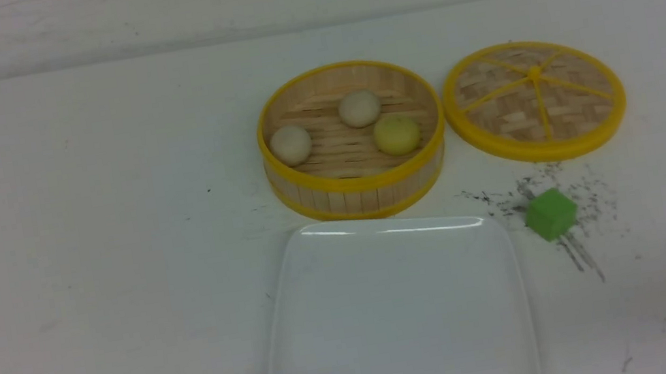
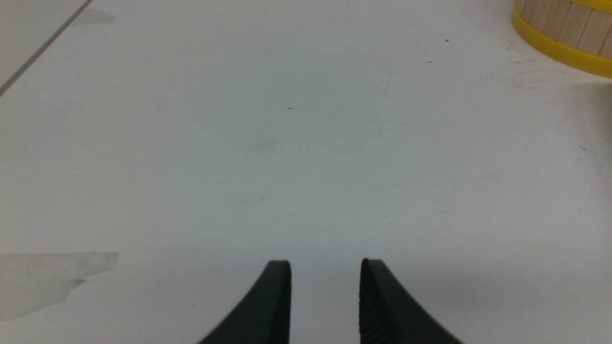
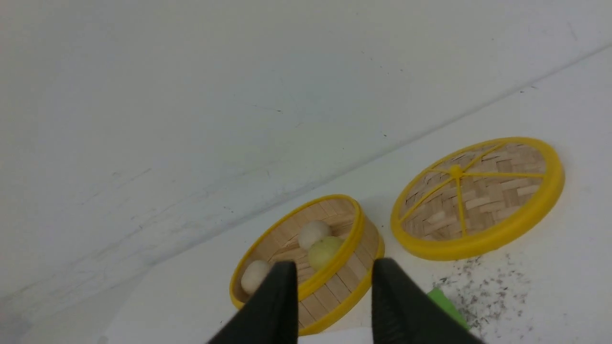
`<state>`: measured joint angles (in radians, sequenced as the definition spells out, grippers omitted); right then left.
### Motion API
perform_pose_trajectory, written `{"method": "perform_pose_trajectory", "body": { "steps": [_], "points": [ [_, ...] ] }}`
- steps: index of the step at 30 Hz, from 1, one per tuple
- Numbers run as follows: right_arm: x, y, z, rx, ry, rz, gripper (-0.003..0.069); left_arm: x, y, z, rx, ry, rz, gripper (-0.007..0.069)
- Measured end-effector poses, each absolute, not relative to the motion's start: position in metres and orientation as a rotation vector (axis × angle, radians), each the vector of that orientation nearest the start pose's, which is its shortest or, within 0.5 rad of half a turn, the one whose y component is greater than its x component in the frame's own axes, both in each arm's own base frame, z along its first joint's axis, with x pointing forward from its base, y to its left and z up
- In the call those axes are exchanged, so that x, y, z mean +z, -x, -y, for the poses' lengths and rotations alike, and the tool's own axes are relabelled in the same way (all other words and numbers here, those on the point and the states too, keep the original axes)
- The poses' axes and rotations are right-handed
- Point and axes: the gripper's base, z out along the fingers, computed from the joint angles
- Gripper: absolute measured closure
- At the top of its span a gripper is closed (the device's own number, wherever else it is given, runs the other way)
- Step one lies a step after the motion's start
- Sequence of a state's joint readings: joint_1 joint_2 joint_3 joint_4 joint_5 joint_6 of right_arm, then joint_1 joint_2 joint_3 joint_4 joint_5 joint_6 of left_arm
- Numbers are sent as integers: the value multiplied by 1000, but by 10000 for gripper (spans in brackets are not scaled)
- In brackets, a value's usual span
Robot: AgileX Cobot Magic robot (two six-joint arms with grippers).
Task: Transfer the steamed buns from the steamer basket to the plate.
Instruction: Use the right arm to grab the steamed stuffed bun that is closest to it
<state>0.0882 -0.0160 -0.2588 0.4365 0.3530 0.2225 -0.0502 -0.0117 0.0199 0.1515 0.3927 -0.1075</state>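
The steamer basket (image 1: 360, 193) stands at the middle of the table with three steamed buns on its slatted floor: a cream one (image 1: 291, 144) at the left, a cream one (image 1: 359, 108) at the back and a pale yellow one (image 1: 396, 133) at the right. The white square plate (image 1: 391, 310) lies bare just in front of the basket. My left gripper (image 2: 325, 267) is open over bare table, with the basket (image 2: 573, 43) far off to its side. My right gripper (image 3: 334, 267) is open and holds nothing, raised short of the basket (image 3: 334, 286) and its buns (image 3: 325, 252).
A flat woven lid (image 1: 534, 97) with yellow spokes lies right of the basket. A green cube (image 1: 550, 214) sits among dark scuff marks right of the plate. The wall runs close behind the table.
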Motion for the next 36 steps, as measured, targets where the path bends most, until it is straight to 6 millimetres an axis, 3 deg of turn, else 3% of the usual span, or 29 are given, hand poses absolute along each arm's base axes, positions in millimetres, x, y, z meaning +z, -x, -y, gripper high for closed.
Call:
{"method": "perform_pose_trajectory", "body": {
  "steps": [7, 13, 16, 22, 25, 30, 34, 36],
  "points": [
    [265, -32, -18, 688, -300, -1596, 417, 173, -53, -1, -9, 4, -1863, 384],
    [260, -31, -20, 688, -283, -1658, 417, 183, -55, 5, -349, 284, -1724, 384],
    [259, -31, -22, 696, -268, -1675, 417, 187, -56, 5, -408, 330, -1673, 384],
    [260, -30, -23, 466, 5, -1658, 417, 193, -56, 6, -530, 424, -1592, 384],
    [265, -31, -23, 391, 99, -1598, 417, 195, -56, 6, -555, 445, -1571, 384],
    [271, -29, -27, 472, 86, -1551, 417, 195, -56, 7, -639, 517, -1554, 384],
    [278, -30, -36, 536, 182, -1674, 417, 196, -56, 7, -719, 586, -1524, 384],
    [295, -33, -40, 536, 254, -1723, 416, 197, -56, 7, -743, 606, -1517, 384]
  ]
}}
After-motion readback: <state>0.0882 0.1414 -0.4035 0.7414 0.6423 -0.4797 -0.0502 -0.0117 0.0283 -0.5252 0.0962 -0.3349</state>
